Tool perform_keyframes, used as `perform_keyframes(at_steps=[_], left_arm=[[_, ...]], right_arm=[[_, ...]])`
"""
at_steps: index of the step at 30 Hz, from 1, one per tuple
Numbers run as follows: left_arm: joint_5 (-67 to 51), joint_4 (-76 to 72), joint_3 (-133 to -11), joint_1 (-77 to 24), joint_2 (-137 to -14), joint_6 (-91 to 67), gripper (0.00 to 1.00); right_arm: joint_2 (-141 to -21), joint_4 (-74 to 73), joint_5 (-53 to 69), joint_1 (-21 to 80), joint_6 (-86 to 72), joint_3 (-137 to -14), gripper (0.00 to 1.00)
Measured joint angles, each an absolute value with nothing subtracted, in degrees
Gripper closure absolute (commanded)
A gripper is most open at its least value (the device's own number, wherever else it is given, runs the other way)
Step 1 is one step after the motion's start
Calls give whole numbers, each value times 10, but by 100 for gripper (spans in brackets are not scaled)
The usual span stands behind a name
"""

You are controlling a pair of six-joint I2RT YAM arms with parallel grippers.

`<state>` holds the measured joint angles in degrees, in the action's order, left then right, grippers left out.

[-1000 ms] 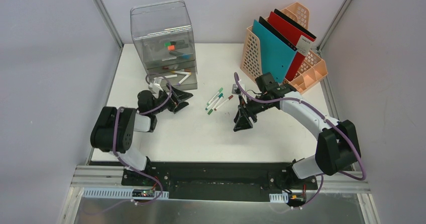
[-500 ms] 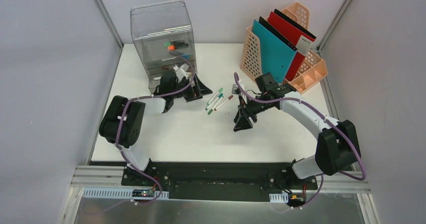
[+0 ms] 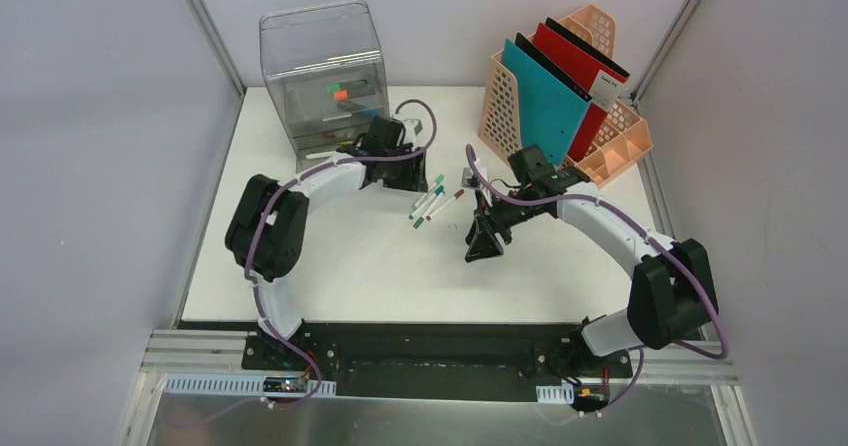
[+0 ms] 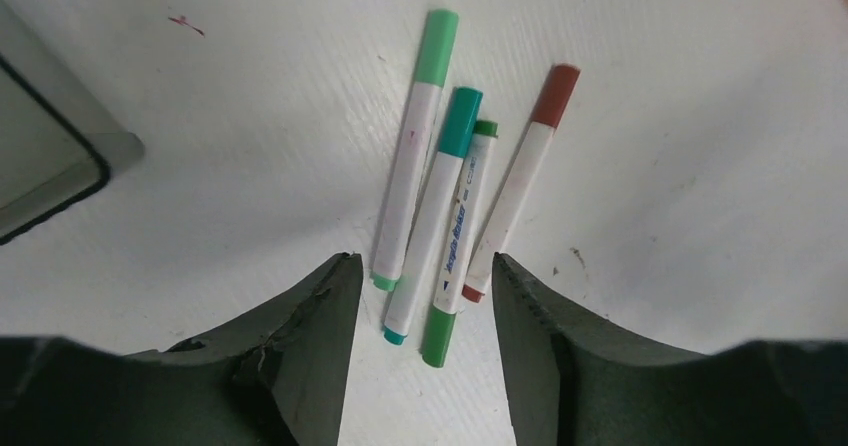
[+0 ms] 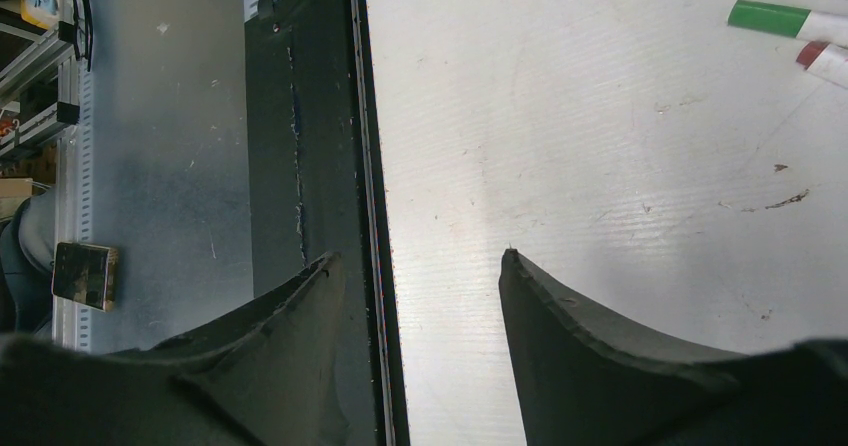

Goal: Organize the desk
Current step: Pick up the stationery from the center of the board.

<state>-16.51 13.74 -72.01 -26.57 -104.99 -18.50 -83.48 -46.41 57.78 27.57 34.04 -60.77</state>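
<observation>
The white desk [image 3: 380, 266] carries several markers [image 3: 430, 200] lying side by side near its middle. My left gripper [image 3: 409, 179] hovers just left of them, open. In the left wrist view its fingers [image 4: 320, 306] straddle the near ends of the markers: a light green one [image 4: 412, 156], a teal one [image 4: 438, 216], a green one [image 4: 462, 236] and a red one [image 4: 520, 186], none of them gripped. My right gripper [image 3: 484, 243] hangs open over bare desk to the right, nothing between its jaws [image 5: 420, 261].
A clear drawer unit [image 3: 325, 76] stands at the back left. A peach file rack [image 3: 605, 126] with teal and red folders stands at the back right. The black rail [image 3: 440, 351] runs along the near edge.
My left arm has swung right from the front of the drawer unit to the markers, and its jaws have narrowed. The right arm has not moved.
</observation>
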Motion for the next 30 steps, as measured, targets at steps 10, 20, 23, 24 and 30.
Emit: perform_keyframes(at_steps=[10,20,23,24,30], left_arm=[[-79,239,-815,-321,-1115,-91,65],[-46,284,-873,-323,-1162,-50,75],[-46,289,-879,-323,-1171,-48,75],[-46,290,-880,-323,-1173,-48,75],[-46,295,-885,-323,-1179,-46,74]], right_arm=[[-835,-464,578,276,342,-608,39],[-835,-466,578,276,343,-608,39],[-835,-466,578,276,343,-608,39],[-835,-466,578,276,343,-608,39],[-835,-466,578,276,344,-608,39]])
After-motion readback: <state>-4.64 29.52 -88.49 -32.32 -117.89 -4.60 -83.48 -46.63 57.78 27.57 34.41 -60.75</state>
